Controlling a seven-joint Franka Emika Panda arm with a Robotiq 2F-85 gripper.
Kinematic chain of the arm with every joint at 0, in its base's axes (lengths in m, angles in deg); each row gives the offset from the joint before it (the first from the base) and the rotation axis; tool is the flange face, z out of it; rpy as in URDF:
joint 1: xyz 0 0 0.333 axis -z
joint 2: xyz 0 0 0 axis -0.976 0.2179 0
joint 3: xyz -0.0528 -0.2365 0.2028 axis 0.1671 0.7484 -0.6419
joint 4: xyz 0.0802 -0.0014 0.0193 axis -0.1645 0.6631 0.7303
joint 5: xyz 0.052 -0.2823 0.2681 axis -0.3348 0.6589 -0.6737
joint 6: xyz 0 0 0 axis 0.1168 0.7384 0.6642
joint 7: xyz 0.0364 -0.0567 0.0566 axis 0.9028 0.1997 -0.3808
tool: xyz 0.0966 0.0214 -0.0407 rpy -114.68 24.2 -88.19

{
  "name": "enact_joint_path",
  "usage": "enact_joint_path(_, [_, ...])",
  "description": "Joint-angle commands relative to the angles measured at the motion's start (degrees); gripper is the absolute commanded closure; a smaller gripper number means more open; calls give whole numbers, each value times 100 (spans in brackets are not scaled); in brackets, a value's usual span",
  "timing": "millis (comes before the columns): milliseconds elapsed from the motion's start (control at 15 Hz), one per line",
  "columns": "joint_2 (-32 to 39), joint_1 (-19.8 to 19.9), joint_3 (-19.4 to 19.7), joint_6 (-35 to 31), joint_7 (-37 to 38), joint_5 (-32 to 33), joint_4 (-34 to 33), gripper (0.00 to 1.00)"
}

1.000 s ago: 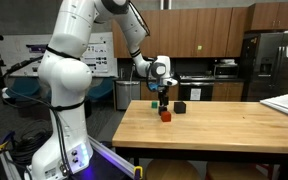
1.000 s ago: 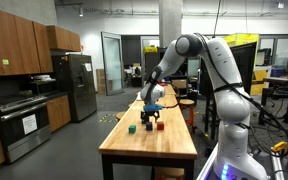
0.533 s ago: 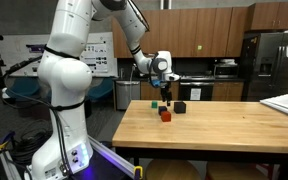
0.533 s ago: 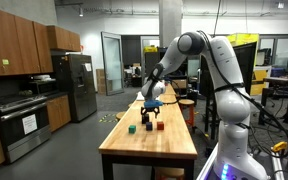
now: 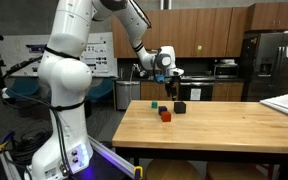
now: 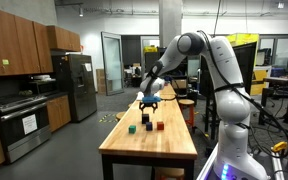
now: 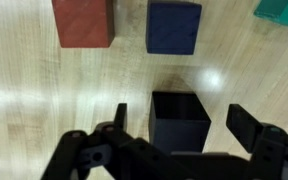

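The gripper [image 5: 173,76] has risen further — in an exterior view it hangs over the black block [image 5: 180,107], which sits on the table [image 5: 234,125] by the red block [image 5: 165,116]. In an exterior view the green block [image 6: 131,128] lies apart. Wrist view: fingers [image 7: 246,125] spread wide, empty — black block below between them, blue block [image 7: 174,26] beyond.

Claw [image 7: 184,126] w/ jaws spread abv black block [image 7: 179,115]; red block [image 7: 83,22], blue block [image 7: 174,26], green block [image 7: 284,8] beyond

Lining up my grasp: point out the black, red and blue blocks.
Black block [image 7: 180,120]: wrist view, middle of its top face.
Red block [image 7: 83,22]: wrist view, visible top face.
Blue block [image 7: 174,26]: wrist view, top face.
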Motion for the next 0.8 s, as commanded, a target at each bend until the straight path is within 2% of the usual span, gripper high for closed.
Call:
enact_joint_path(0, [233, 47, 60, 299, 99, 64, -495, 0])
enact_joint_path(733, [974, 207, 31, 659, -77, -50, -1431, 0])
